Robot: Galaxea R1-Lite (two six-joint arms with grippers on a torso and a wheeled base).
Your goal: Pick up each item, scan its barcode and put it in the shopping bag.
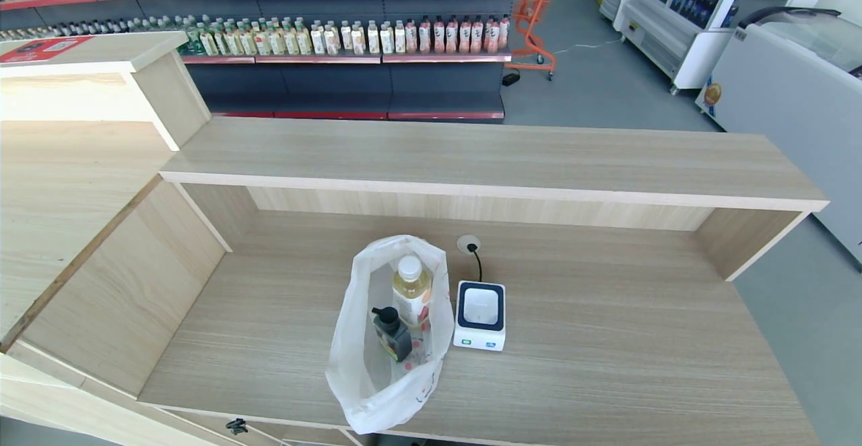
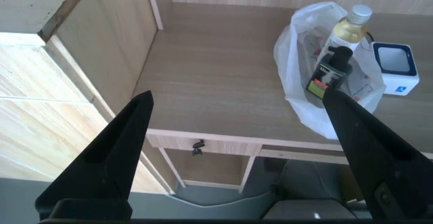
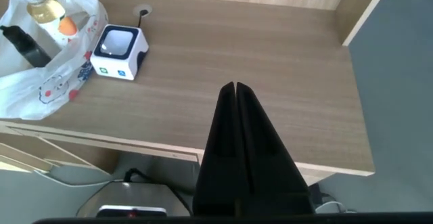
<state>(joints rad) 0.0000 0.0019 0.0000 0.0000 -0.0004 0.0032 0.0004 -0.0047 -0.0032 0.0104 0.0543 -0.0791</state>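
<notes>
Pale wood counter carries the shopping bag, its mouth open just beside the scanner, likely so scanned goods drop straight in. A drink bottle and a dark pump bottle stand inside. The left gripper, fingers spread wide and empty, and the right gripper, fingers pressed together on nothing, hang well short of the bag. Drink shelves and freezers stand beyond.

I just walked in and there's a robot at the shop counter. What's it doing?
It's doing a checkout job, and it looks about done. The white shopping bag stands on the counter beside the scanner, with a drink bottle and a dark pump bottle inside. The left end effector is open and the right end effector is shut. Both hang near the counter's front edge, holding nothing.
</notes>
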